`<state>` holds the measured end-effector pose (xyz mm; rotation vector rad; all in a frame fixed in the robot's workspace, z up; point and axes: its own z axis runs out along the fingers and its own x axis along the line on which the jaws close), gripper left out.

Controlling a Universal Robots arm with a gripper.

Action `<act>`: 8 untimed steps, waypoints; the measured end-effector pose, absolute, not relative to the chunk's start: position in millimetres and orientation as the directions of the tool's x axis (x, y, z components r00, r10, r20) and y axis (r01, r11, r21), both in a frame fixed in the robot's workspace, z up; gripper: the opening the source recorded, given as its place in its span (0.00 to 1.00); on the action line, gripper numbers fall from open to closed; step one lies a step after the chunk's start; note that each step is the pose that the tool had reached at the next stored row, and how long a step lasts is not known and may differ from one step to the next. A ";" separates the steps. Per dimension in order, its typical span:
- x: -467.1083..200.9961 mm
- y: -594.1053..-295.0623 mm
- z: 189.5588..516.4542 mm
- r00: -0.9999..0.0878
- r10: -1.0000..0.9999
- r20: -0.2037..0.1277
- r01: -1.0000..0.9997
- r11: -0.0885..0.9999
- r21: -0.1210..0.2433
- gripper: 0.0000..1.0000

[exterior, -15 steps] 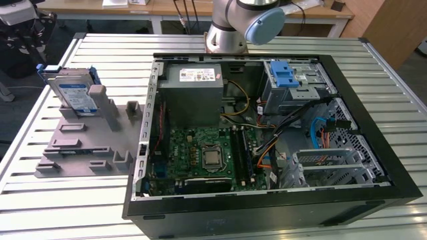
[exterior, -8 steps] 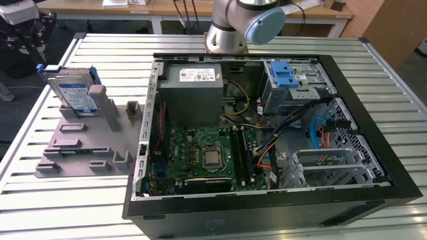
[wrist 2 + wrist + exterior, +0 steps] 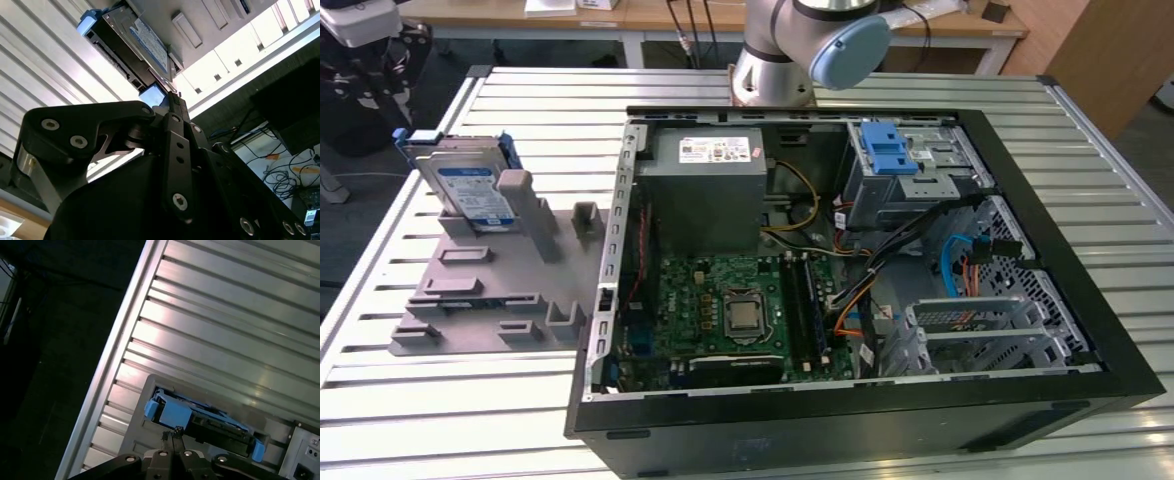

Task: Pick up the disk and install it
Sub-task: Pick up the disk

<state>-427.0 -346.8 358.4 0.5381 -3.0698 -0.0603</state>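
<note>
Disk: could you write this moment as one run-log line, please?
disk: upright in grey fixture, beside open computer case | gripper: shut, empty, not touching disk | pick: not yet done

disk (image 3: 464, 185) | silver-grey, blue-framed | upright in grey stand (image 3: 494, 290)

Exterior view high above table (image 3: 440, 420); both wrist views close on disk (image 3: 149, 45) (image 3: 210, 422).

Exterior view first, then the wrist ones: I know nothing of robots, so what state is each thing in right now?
disk: standing on edge in the grey holder, outside the computer, not gripped.
computer case: lying on its side, side panel off, inside open to view.
gripper: shut, holding nothing.
</note>
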 end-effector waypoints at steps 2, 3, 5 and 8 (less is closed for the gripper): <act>-427.0 -346.8 358.4 -0.936 -0.352 0.017 -0.351 0.935 0.042 0.11; -427.0 -346.9 358.5 -0.934 -0.357 0.017 -0.356 0.933 0.042 0.11; -427.0 -346.9 358.4 -0.929 -0.368 0.017 -0.368 0.929 0.042 0.11; -427.0 -346.8 358.4 -0.922 -0.386 0.017 -0.385 0.922 0.042 0.11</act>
